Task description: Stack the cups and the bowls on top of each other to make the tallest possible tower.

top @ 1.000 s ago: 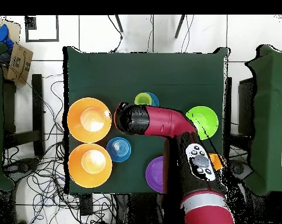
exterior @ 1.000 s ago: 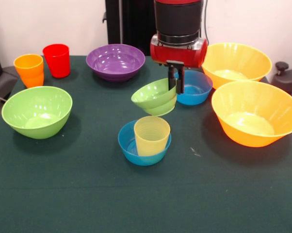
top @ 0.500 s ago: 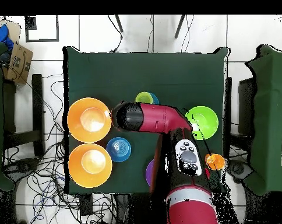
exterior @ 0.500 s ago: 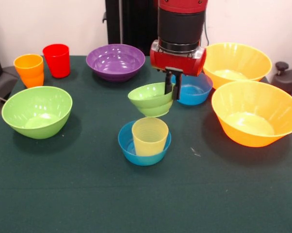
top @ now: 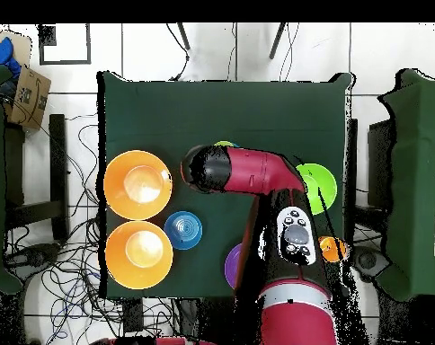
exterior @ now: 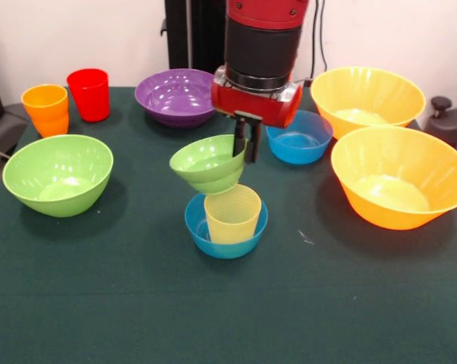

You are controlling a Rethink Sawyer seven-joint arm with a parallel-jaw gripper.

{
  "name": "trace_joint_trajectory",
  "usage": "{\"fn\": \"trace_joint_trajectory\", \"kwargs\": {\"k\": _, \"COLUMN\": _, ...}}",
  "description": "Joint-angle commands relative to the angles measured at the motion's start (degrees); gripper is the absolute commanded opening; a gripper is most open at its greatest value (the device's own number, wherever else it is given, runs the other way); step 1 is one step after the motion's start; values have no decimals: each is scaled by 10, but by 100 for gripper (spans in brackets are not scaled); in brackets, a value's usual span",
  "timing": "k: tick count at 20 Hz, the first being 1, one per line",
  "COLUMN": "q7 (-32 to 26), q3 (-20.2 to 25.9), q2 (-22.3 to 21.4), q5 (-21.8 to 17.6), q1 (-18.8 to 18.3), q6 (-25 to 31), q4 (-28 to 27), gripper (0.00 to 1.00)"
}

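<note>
Tool: the tool (exterior: 248, 145) is clenched on the rim of the small green bowl (exterior: 206, 163), holding it tilted in the air.
Small green bowl: just above the yellow cup (exterior: 231, 214); whether its underside touches the cup's rim I cannot quite tell.
Yellow cup: upright inside a small blue bowl (exterior: 225, 231) near the middle of the bench (exterior: 137, 303).
Second blue bowl (exterior: 298, 136): behind the tool, beside two big orange bowls (exterior: 399, 176).
Large green bowl (exterior: 58, 174): at the left, apart.
Purple bowl (exterior: 181, 95): at the back.
Orange cup (exterior: 46, 109), red cup (exterior: 89, 94): upright, back left corner.
Overhead: the arm (top: 244, 171) covers the stack.
</note>
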Motion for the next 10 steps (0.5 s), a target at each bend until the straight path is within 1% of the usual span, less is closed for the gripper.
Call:
{"fn": "trace_joint_trajectory", "kwargs": {"k": 1, "q7": -20, "q3": 28, "q2": 51, "q5": -16, "q1": -16, "q6": 104, "q4": -108, "gripper": 0}}
{"fn": "trace_joint_trajectory", "kwargs": {"k": 3, "q7": -11, "q3": 25, "q2": 63, "q5": -14, "q1": -10, "q6": 127, "q4": -133, "gripper": 0}}
{"fn": "trace_joint_trajectory", "kwargs": {"k": 7, "q7": 6, "q3": 15, "q2": 72, "q5": -15, "q1": 3, "q6": 163, "q4": -159, "gripper": 0}}
{"fn": "trace_joint_trajectory", "kwargs": {"k": 10, "q7": 10, "q3": 15, "q2": 77, "q5": -14, "q1": 6, "q6": 170, "q4": -168, "gripper": 0}}
